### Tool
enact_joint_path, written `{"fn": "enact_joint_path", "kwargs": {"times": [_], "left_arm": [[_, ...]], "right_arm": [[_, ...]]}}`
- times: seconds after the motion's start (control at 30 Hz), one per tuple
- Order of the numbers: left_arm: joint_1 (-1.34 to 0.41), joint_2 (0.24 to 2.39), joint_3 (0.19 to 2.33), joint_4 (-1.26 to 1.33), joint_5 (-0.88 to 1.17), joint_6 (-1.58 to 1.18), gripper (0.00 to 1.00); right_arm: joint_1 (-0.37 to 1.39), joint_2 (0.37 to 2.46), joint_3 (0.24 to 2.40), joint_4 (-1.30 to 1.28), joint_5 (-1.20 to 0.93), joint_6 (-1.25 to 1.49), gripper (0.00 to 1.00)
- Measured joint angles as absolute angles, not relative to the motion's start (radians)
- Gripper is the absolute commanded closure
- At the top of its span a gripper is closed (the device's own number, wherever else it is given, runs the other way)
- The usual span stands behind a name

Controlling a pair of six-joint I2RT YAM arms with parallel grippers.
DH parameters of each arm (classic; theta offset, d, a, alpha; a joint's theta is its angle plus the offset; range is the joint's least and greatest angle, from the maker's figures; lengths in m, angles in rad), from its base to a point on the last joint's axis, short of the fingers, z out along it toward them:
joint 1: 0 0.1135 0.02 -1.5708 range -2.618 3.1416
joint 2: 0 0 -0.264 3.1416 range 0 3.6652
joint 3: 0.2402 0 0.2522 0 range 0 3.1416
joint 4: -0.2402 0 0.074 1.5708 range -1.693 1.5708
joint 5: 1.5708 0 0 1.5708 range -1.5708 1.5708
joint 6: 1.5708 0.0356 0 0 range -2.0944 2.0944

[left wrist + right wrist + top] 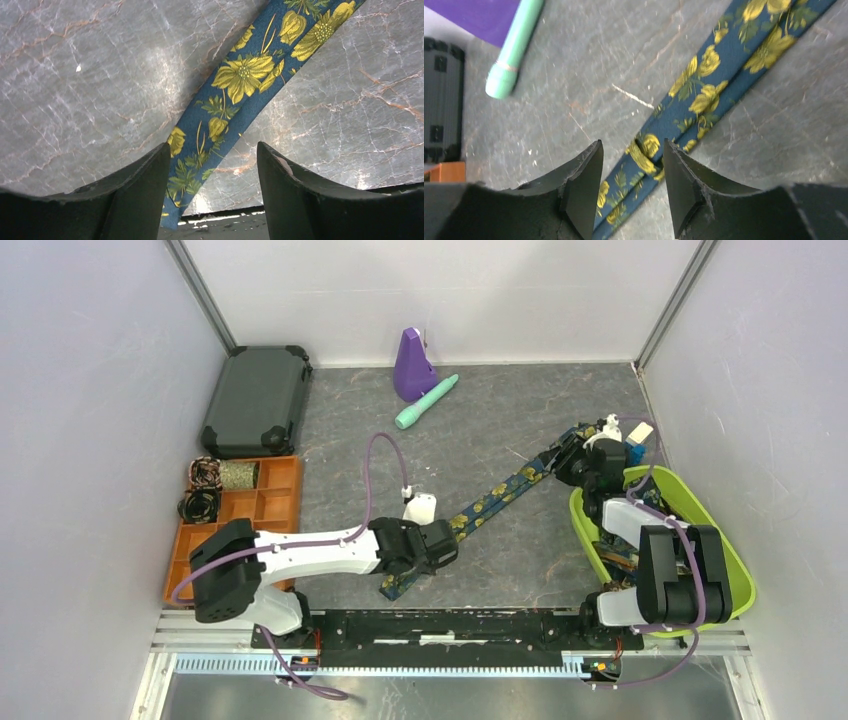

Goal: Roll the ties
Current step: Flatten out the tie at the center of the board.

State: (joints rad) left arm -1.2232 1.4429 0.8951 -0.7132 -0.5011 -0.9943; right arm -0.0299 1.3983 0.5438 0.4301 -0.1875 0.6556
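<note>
A navy tie with yellow-gold flowers (500, 492) lies flat in a diagonal strip on the grey table, from near the front centre up to the right. My left gripper (443, 543) is open over its lower part. In the left wrist view the tie (240, 85) runs between the open jaws, close to the left finger (145, 190), and its end lies at the table's front edge. My right gripper (563, 458) is open over the upper end. In the right wrist view the tie (724, 65) and its loop pass between the jaws. Coiled ties (203, 490) sit in the orange tray (280, 502).
A lime green bin (735, 570) at the right holds more ties (615, 555). A teal cylinder (427, 402) and a purple object (412, 365) lie at the back centre. A dark case (257, 400) is at the back left. A blue block (635, 453) sits beside the bin.
</note>
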Motion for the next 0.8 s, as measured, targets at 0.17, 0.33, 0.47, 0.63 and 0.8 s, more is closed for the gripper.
{"fn": "enact_joint_path", "kwargs": {"times": [0.17, 0.33, 0.47, 0.63, 0.8], "left_arm": [[-1.152, 1.479, 0.895, -0.658, -0.437, -0.868, 0.33], [-1.105, 1.521, 0.893, -0.611, -0.373, -0.79, 0.44], [-1.101, 1.554, 0.893, -0.58, -0.334, -0.743, 0.61], [-1.101, 1.583, 0.893, -0.566, -0.306, -0.722, 0.76], [-1.101, 1.579, 0.891, -0.566, -0.3, -0.715, 0.85]], "right_arm": [[0.002, 1.398, 0.526, 0.376, -0.227, 0.63, 0.46], [0.097, 1.382, 0.498, 0.345, -0.243, 0.6, 0.53], [0.167, 1.374, 0.448, 0.336, -0.259, 0.595, 0.6], [0.219, 1.393, 0.429, 0.332, -0.258, 0.596, 0.65], [0.229, 1.409, 0.423, 0.337, -0.25, 0.596, 0.66]]}}
